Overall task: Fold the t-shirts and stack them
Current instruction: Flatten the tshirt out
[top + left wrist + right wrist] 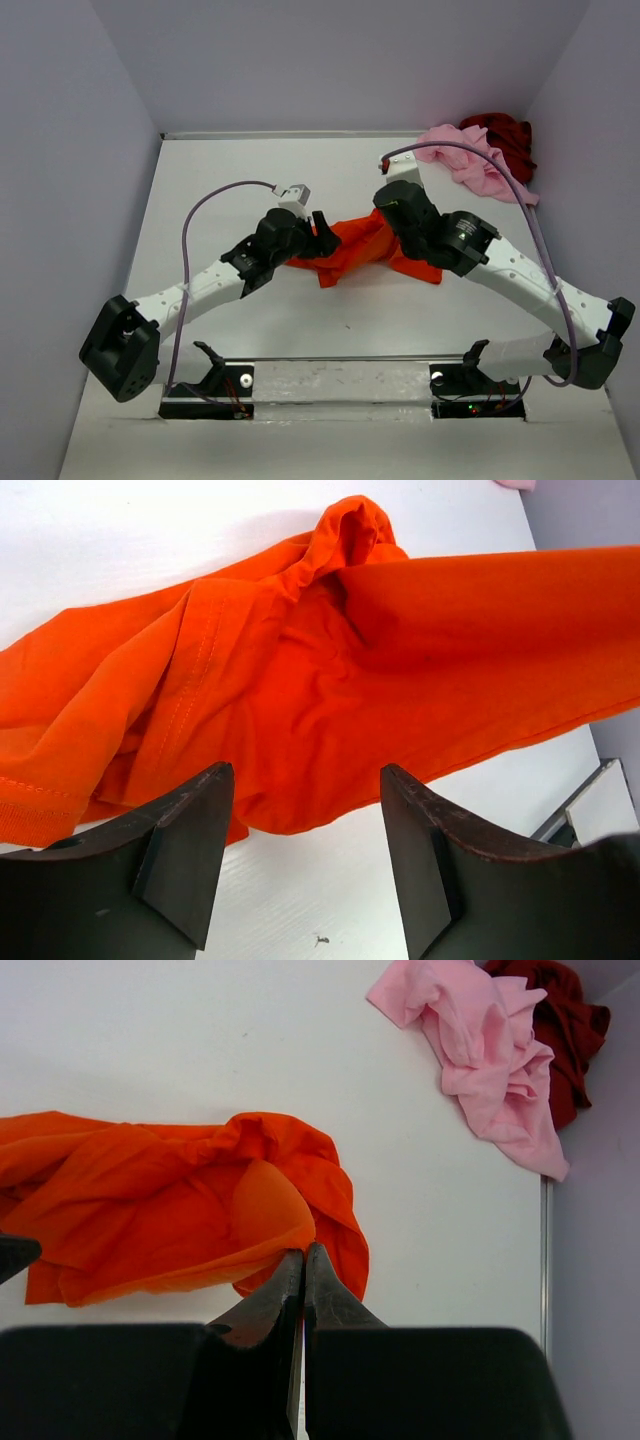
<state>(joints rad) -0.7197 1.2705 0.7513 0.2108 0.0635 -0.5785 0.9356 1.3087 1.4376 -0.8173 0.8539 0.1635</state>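
2 heaps far right: pink t-shirt (pixel 470 160); dark red t-shirt (pixel 508 138)

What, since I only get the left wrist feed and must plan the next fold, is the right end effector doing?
Observer: The right end effector is shut on an edge of the orange shirt.
Operator: Where are the other shirts?
Observer: The pink shirt and red shirt sit in the far right corner of the table.
Operator: Folded yet?
Observer: No, both are crumpled, the pink one touching the red.
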